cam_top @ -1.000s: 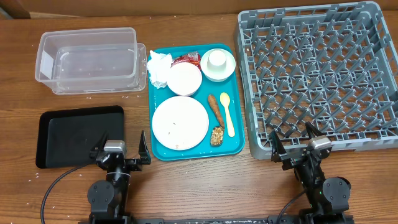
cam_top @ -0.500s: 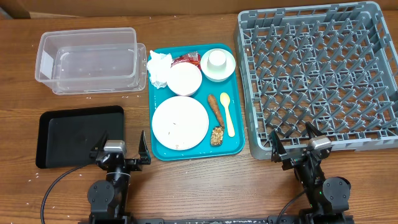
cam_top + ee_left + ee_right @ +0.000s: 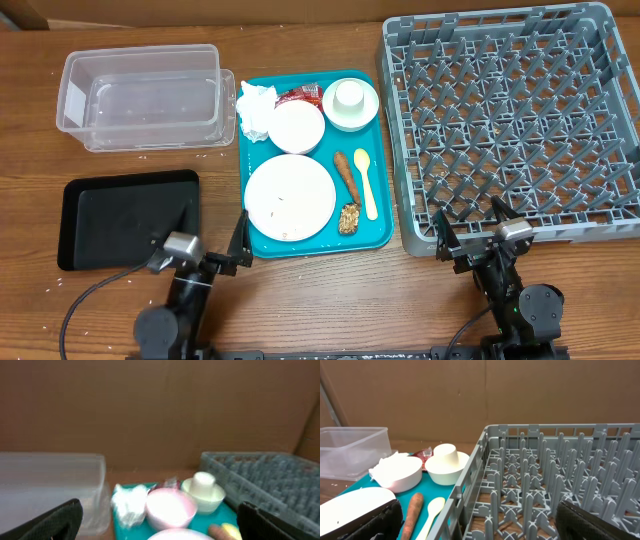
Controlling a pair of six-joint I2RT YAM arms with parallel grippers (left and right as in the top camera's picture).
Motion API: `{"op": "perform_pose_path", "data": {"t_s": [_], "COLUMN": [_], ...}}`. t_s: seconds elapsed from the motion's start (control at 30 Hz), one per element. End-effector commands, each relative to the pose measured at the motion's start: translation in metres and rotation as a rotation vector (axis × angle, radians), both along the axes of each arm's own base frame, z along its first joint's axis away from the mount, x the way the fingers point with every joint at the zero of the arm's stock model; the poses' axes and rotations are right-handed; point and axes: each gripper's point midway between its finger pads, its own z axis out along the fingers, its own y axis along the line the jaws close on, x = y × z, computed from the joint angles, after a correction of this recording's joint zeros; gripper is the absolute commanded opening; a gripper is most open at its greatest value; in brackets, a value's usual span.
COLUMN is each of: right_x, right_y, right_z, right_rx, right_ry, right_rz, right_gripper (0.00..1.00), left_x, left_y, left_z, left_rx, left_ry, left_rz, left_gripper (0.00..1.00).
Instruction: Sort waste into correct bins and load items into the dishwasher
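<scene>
On the teal tray (image 3: 375,236) lie a crumpled white napkin (image 3: 256,108), a red wrapper (image 3: 297,95), a white bowl (image 3: 297,126), a second bowl (image 3: 367,112) with a small cup (image 3: 349,94) in it, a round plate (image 3: 289,197), brown stick scraps (image 3: 346,172) and a yellow spoon (image 3: 366,183). The clear tub (image 3: 140,95) and black tray (image 3: 120,215) stand to the left. The grey dish rack (image 3: 515,120) fills the right. My left gripper (image 3: 215,225) is open near the teal tray's front left corner. My right gripper (image 3: 468,220) is open at the rack's front edge. Both are empty.
The left wrist view is blurred; it faces the napkin (image 3: 127,502), bowl (image 3: 170,507) and cup (image 3: 203,482). The right wrist view faces the rack's pegs (image 3: 560,475), with the spoon (image 3: 432,512) to the left. White grains dot the wood by the tub.
My left gripper has swung right, from over the black tray's corner toward the teal tray. The right arm has not moved.
</scene>
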Motion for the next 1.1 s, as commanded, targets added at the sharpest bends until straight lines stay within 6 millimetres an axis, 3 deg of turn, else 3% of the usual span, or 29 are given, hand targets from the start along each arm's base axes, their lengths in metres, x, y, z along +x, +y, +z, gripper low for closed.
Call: {"op": "perform_pose_path", "data": {"t_s": [0.0,0.27,0.33,0.43,0.6,0.73,0.8,0.87,0.97,1.07], "right_x": [0.0,0.0,0.0,0.0,0.0,0.0,0.0,0.0,0.0,0.0], "right_y": [-0.001,-0.001,-0.001,-0.001,-0.001,-0.001,-0.001,-0.001,-0.001,-0.001], "right_z": [-0.002,-0.002,-0.002,-0.002,-0.002,-0.002,-0.002,-0.002,-0.002,-0.002], "right_rx": [-0.006,-0.006,-0.006,-0.006,-0.006,-0.006,-0.006,-0.006,-0.006,-0.006], "right_ry": [-0.003,-0.002,-0.003,-0.003,-0.003,-0.003,-0.003,-0.003,-0.003,-0.003], "right_rz": [-0.004,-0.004,-0.004,-0.005,-0.005,-0.004,-0.004,-0.004,-0.004,-0.004], "right_gripper": [1.0,1.0,1.0,1.0,1.0,1.0,1.0,1.0,1.0,1.0], "left_x": [-0.011,-0.017,-0.009,0.019,0.079,0.099,0.102,0.112,0.138,0.157], "left_y": [-0.013,-0.013,-0.013,-0.019,-0.049,-0.085,-0.113,-0.12,-0.13,-0.139], "left_z": [0.027,0.076,0.085,0.098,0.113,0.137,0.163,0.163,0.142,0.101], "left_rx": [-0.013,0.082,0.109,0.112,0.097,0.039,0.006,-0.035,-0.067,0.017], "left_ry": [-0.108,-0.155,-0.114,0.012,0.343,0.422,0.362,0.397,0.507,0.663], "left_rz": [-0.085,-0.059,-0.055,-0.097,-0.318,-0.595,-0.875,-0.92,-0.819,-0.524], "left_gripper": [1.0,1.0,1.0,1.0,1.0,1.0,1.0,1.0,1.0,1.0]}}
